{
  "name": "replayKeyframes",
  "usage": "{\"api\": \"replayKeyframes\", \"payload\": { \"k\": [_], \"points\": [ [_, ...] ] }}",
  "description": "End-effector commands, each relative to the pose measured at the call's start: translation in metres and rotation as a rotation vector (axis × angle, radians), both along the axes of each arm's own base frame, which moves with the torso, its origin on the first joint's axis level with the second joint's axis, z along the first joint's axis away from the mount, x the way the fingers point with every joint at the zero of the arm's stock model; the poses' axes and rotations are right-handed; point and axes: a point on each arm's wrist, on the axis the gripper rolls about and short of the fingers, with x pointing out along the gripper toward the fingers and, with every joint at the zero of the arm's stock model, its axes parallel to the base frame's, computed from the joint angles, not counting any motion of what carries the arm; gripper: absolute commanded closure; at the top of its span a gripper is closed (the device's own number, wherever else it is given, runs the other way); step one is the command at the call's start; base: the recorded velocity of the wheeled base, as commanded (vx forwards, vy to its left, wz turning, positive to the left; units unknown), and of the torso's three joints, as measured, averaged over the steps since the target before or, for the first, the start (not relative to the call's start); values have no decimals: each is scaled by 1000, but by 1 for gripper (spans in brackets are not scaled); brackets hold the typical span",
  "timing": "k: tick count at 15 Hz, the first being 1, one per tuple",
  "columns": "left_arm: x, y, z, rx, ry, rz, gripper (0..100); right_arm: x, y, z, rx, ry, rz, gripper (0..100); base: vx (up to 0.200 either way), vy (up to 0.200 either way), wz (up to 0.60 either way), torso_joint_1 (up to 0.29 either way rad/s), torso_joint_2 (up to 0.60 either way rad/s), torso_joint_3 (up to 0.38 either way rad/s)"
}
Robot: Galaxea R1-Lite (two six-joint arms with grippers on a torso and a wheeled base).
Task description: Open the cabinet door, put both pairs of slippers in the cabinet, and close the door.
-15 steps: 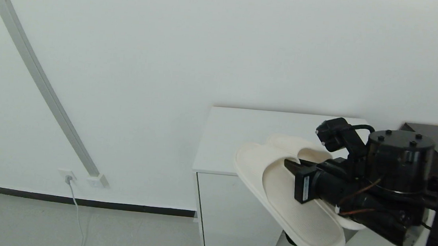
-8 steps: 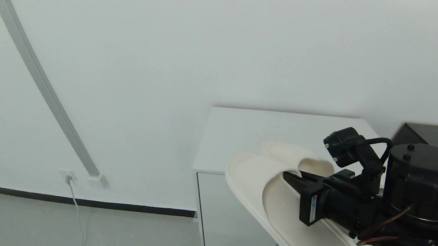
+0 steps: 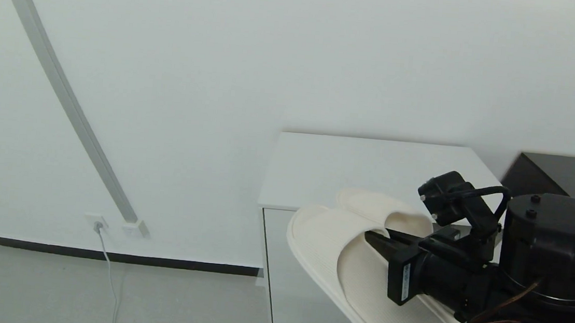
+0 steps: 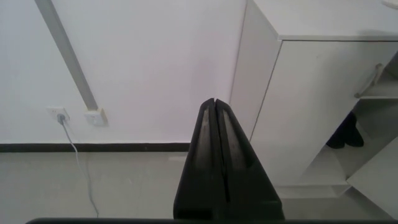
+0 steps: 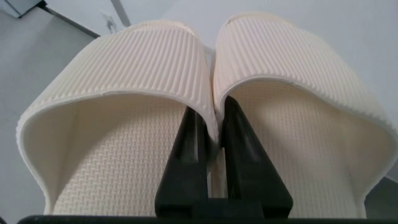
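Observation:
A pair of cream slippers (image 3: 332,248) hangs side by side in front of the white cabinet (image 3: 370,171), toes pointing at it. My right gripper (image 3: 372,235) is shut on the slippers' two inner walls, pinched together (image 5: 209,124). The slippers (image 5: 124,93) hide the cabinet front below them. My left gripper (image 4: 214,104) is shut with nothing in it and hangs off to the cabinet's (image 4: 298,106) left side. One front panel there carries a handle (image 4: 371,79); beside it the inside stands open, with shelves and a dark object (image 4: 346,130) low down.
A dark piece of furniture (image 3: 567,173) stands right of the cabinet. A grey slanted strip (image 3: 64,95) runs down the wall to a socket with a cable (image 3: 99,224). Bare floor (image 3: 99,296) lies to the cabinet's left.
The right gripper with the slippers has moved back from the cabinet, at about the same height. The head view has shifted slightly.

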Motion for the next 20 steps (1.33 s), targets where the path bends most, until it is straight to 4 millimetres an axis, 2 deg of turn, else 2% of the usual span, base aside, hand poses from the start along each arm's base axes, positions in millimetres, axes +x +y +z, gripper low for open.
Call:
{"api": "replayKeyframes", "payload": {
  "k": [1, 3, 20],
  "points": [
    [0, 0, 0, 0, 0, 3, 100, 1, 1, -2, -6, 5, 1, 100, -200, 0, 0, -2, 2, 12],
    [0, 0, 0, 0, 0, 2, 100, 3, 4, -5, -14, 12, 2, 100, -200, 0, 0, 0, 7, 2],
    [0, 0, 0, 0, 0, 3, 100, 2, 5, -10, -20, 12, -2, 100, 0, 0, 0, 0, 0, 0]
  ]
}}
